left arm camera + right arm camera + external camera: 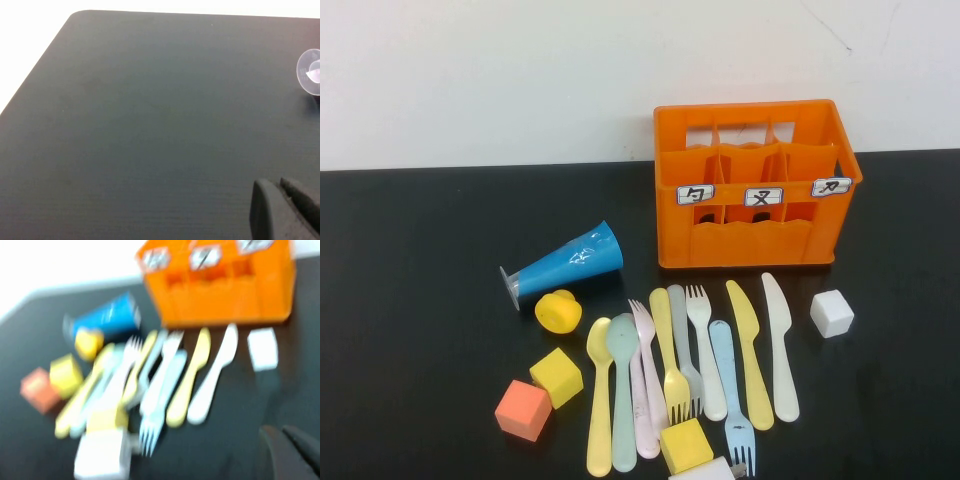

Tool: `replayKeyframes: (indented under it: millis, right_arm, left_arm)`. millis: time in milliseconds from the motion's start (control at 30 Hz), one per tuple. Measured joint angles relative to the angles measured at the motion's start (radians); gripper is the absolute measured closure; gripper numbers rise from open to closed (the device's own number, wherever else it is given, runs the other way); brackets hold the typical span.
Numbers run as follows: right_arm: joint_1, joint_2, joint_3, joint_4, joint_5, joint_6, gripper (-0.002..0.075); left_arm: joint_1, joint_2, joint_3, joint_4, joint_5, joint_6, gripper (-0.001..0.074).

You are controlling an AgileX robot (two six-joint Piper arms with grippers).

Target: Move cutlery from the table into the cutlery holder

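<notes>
Cutlery (690, 375) lies fanned on the black table (410, 330), just near of the orange crate (755, 185) at far right. Left gripper (285, 210) hangs over bare table left of the blue cone (565, 262); right gripper (290, 452) near-right of the cutlery. Jaw state of both: cannot tell.

Cubes (686, 444) crowd the cutlery (690, 365) handles, while the crate's (756, 185) top seems unobstructed.

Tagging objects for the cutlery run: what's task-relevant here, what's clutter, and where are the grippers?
Job: cutlery, cutlery holder, table.

Clutter: blue cone, yellow, orange, white cubes.

Left gripper over bare table; right gripper nearside of the cutlery.
</notes>
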Motion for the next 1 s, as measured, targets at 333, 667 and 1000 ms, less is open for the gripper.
replayKeyframes:
  millis: [333,667,1000]
  right_arm:
    - [0.0,0.407,-0.424,-0.339,0.468,0.03,0.0729]
    - [0.007,0.801,-0.603,-0.379,0.508,0.038,0.0729]
    - [0.349,1.089,-0.708,-0.598,0.48,0.219,0.0729]
  left_arm:
    - [0.0,0.0,0.0,0.0,0.0,0.002,0.0736]
    - [0.0,0.0,0.0,0.0,0.0,0.002,0.0736]
    - [0.0,0.0,0.0,0.0,0.0,0.002,0.0736]
